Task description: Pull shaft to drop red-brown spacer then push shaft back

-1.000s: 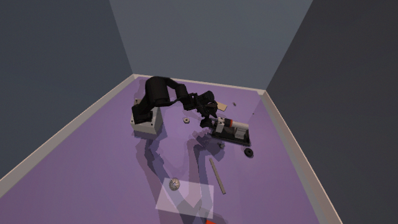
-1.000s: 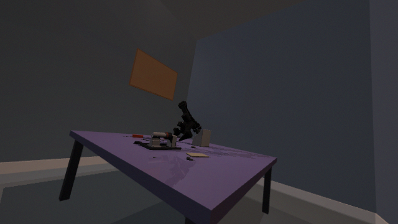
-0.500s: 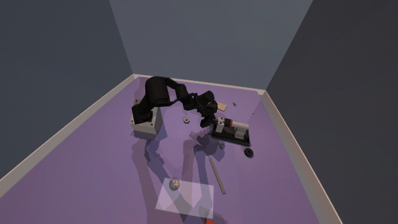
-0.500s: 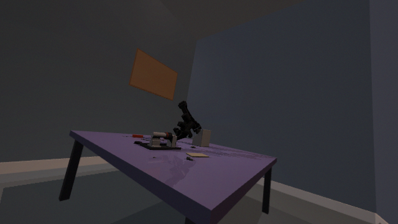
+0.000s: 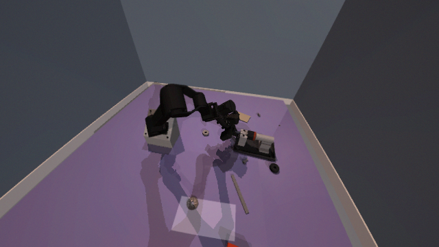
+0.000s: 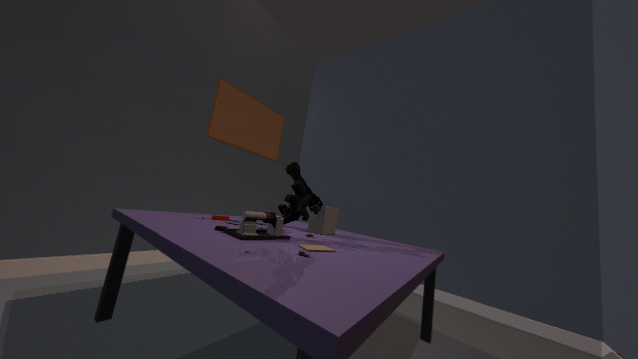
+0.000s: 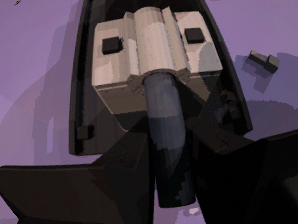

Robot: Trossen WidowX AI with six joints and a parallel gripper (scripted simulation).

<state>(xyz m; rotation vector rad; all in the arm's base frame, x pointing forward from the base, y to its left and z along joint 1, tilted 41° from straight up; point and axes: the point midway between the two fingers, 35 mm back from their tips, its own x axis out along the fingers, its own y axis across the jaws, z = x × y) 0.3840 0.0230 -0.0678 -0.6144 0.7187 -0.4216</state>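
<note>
The grey shaft [image 7: 165,105] sticks out of the pale bearing block [image 5: 242,138] [image 6: 275,227] [image 7: 115,65]. My gripper [image 7: 163,121] [image 5: 234,134] [image 6: 284,221] is shut on the shaft's free end, one dark finger on each side; the shaft's tip shows past the fingers in the wrist view. The red-brown spacer [image 5: 254,136] [image 6: 269,216] sits against the white housing [image 5: 265,138] [image 6: 256,215]. Black spacers [image 5: 251,135] [image 6: 272,217] fill the space between it and the bearing block. Individual black spacers cannot be told apart. The shaft inside them is hidden.
The assembly stands in a black tray [image 5: 254,155] [image 7: 77,107]. Around it lie a black ring [image 5: 274,168], a pale ring [image 5: 205,132], a beige plate [image 5: 244,117] [image 6: 317,248], a long bar [image 5: 239,194] and a small grey part [image 5: 245,160] [image 7: 265,61].
</note>
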